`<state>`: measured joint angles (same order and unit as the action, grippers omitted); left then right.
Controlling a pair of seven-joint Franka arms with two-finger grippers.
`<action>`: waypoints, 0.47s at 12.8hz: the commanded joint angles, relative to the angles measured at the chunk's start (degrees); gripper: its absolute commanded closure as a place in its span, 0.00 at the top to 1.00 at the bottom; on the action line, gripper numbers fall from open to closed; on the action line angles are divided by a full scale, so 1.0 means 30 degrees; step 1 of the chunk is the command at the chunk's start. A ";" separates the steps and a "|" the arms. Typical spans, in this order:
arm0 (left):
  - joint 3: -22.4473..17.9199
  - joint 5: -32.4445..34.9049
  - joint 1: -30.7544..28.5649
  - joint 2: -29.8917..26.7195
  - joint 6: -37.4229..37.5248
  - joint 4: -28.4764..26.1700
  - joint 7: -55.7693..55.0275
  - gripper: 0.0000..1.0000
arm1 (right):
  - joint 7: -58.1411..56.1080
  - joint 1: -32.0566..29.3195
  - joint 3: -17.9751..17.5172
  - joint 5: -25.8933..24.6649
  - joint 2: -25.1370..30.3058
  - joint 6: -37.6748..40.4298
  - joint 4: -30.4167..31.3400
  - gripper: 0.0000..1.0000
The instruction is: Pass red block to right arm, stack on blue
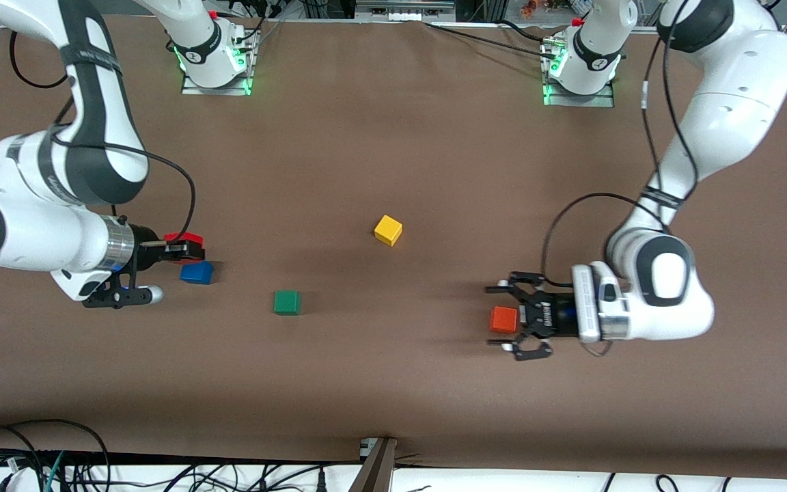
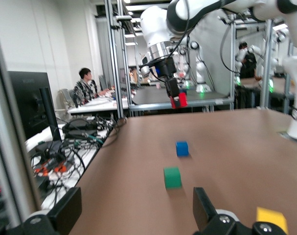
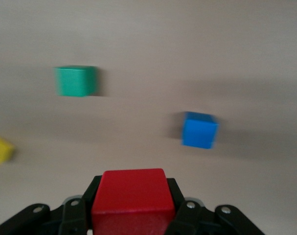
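Observation:
My right gripper (image 1: 188,249) is shut on the red block (image 1: 184,239) and holds it in the air close to the blue cube (image 1: 197,272), which sits on the table at the right arm's end. In the right wrist view the red block (image 3: 131,196) fills the jaws and the blue cube (image 3: 199,129) lies ahead on the table, apart from it. The left wrist view shows the red block (image 2: 178,100) hanging above the blue cube (image 2: 182,148). My left gripper (image 1: 500,316) is open and holds nothing, at the left arm's end.
An orange cube (image 1: 503,319) shows between the left gripper's open fingers in the front view; it is hidden in the left wrist view. A green cube (image 1: 287,302) lies beside the blue cube toward the table's middle. A yellow cube (image 1: 388,230) sits mid-table.

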<state>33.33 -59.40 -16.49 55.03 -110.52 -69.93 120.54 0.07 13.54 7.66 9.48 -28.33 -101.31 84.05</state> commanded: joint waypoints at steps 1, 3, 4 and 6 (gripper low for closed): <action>-0.0063 0.1861 -0.1205 -0.0415 0.2228 -0.0302 0.0190 1.00 | 0.0065 0.0146 0.0025 -0.1197 0.0245 -0.2752 0.2674 0.00; -0.0648 0.3911 -0.1706 -0.0415 0.3843 0.0192 0.0073 1.00 | 0.0094 0.0174 0.0405 -0.1197 0.0508 -0.5360 0.4844 0.00; -0.0825 0.4557 -0.1970 -0.0415 0.4663 0.0747 -0.0014 1.00 | 0.0094 0.0175 0.0522 -0.1197 0.0567 -0.6271 0.5520 0.00; -0.1788 0.6254 -0.2031 -0.0474 0.5808 0.2471 -0.0539 1.00 | 0.0124 0.0204 0.0669 -0.1197 0.0568 -0.7242 0.6139 0.00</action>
<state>30.45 -45.04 -22.73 54.85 -96.72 -66.98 120.47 0.12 13.65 9.11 6.81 -29.21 -120.29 98.74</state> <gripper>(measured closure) 0.000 0.436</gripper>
